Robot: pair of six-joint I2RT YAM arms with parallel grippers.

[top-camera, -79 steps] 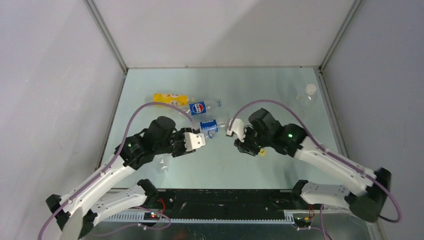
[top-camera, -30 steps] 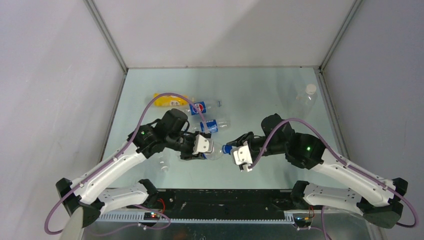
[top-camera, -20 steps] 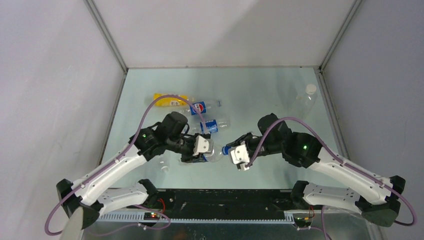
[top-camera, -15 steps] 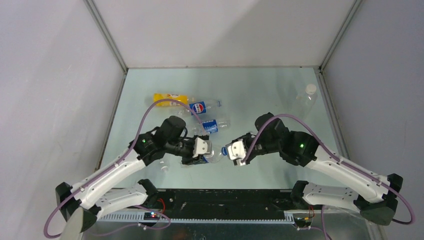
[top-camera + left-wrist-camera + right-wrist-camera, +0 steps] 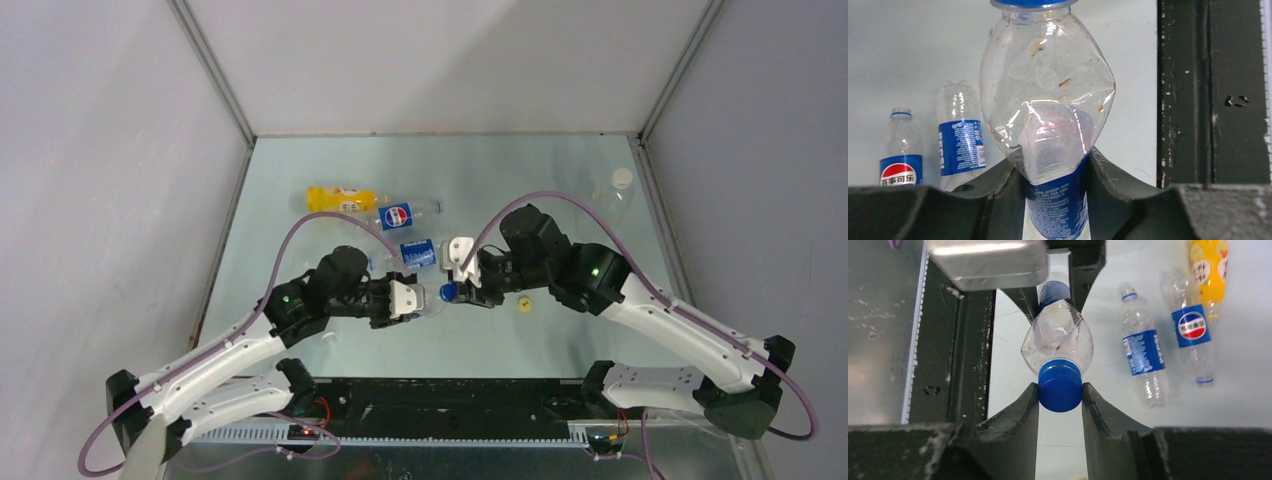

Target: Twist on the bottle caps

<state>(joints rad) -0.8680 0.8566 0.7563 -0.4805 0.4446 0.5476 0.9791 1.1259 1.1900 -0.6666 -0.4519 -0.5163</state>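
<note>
The left end effector (image 5: 1055, 167) is clenched around the blue-labelled part of a clear, crumpled plastic bottle (image 5: 1048, 90), whose neck points away from it. The right end effector (image 5: 1060, 390) is grasping the blue round plastic cap (image 5: 1060, 385), which sits on the mouth of this bottle, directly between the two fingers.

Compared with half a second ago, the right end effector has rolled around the cap. Its white side was on the near side of the cap and is now on the far side. The left one kept the bottle in almost the same place. I judge this as one screwing turn, so the cap is probably on the thread. How tight it is, I cannot tell.

Near the right end effector, a small yellow cap (image 5: 524, 305) lies on the bench (image 5: 500, 180), not yet used.
</note>
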